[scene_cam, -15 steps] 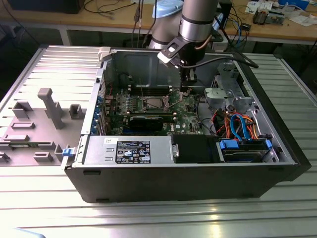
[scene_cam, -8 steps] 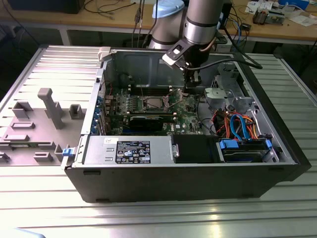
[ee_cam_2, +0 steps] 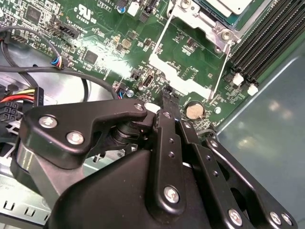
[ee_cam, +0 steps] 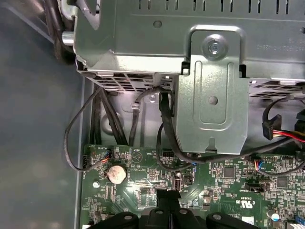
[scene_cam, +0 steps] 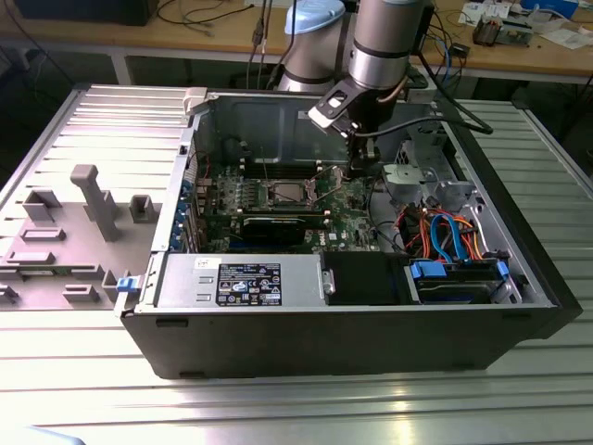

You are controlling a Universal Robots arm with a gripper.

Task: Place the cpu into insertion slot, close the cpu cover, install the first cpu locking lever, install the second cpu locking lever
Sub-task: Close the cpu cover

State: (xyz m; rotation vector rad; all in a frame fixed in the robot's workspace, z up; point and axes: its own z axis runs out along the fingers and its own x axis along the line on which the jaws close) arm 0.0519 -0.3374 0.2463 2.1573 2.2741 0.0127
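Laid open on a ribbed metal table (scene_cam: 56,371), side panel off for reach from above: a computer case (scene_cam: 324,334). At the exterior view's left, just beside the case, a grey fixture tray (scene_cam: 83,222) of moulded holders, presumably for staging parts.

Further right, amid the green motherboard (scene_cam: 347,199), the insertion slot (scene_cam: 283,193), pale at its centre. Seated there in the second wrist view, the cpu (ee_cam_2: 228,4), dull silver top up, its edges uncovered, the cpu cover (ee_cam_2: 202,20) still swung open over the board. Running out from the socket across the board, the open cover's two thin side arms (ee_cam_2: 163,40), joined by a pale plate at the end.

Just to the exterior view's right of the slot, the gripper (scene_cam: 363,171), hanging low over the board. Fingertips (ee_cam_2: 166,98) drawn together with nothing seen between them, close by a coin cell (ee_cam_2: 194,110) and near the open cover's free end, probably a stance for pushing or hooking rather than pinching. No telling whether touching the board.

At the far right, a drive cage (scene_cam: 417,181) and orange and blue cables (scene_cam: 445,232), well apart from the socket.
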